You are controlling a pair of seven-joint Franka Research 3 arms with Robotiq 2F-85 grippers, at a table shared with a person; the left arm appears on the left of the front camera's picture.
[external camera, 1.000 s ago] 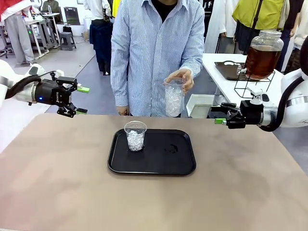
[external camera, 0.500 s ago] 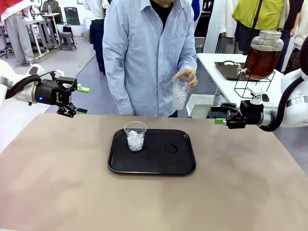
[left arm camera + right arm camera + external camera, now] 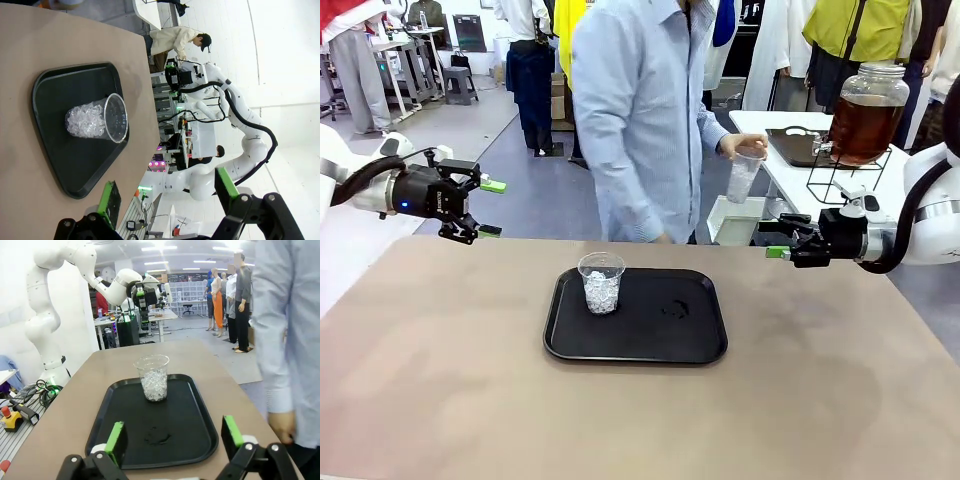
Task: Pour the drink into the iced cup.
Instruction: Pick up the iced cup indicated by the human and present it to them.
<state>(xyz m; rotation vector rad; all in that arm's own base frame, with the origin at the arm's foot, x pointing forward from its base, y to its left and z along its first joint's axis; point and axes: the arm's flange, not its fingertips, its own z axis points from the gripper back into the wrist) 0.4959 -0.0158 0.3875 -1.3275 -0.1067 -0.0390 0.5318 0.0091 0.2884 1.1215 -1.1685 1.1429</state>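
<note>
Left gripper (image 3: 488, 208) hangs off the table's far-left corner, 10 o'clock from the black rectangular plastic tray (image 3: 560, 345). Its jaws are wide apart with nothing in them; its wrist view shows the green pads (image 3: 105, 202) spread around empty air. Right gripper (image 3: 778, 236) sits over the table's far-right part, 2 o'clock from the tray, also wide open and empty. Its own camera shows the pads (image 3: 116, 437) well apart. Tray lies mid-table on the tan tabletop (image 3: 440, 400). Clear plastic cup of ice cubes (image 3: 601, 283) stands upright on it at the tray's 10 o'clock, near the far-left corner. Dark smudge (image 3: 672, 310) on the tray at about 3 o'clock, apart from the cup. Amber-brown drink (image 3: 860, 128) is in the big lidded clear glass jar (image 3: 872, 90), which sits on a black wire stand (image 3: 835, 182) on the white side table (image 3: 790, 185), 2 o'clock in the front view, beyond the right arm. Person in a pale blue striped shirt (image 3: 640, 120) stands at 12 o'clock, turned toward the jar. One hand (image 3: 732, 147) holds a second clear cup (image 3: 744, 178) between torso and jar, short of the tap. What's in that cup — ice cubes.
</note>
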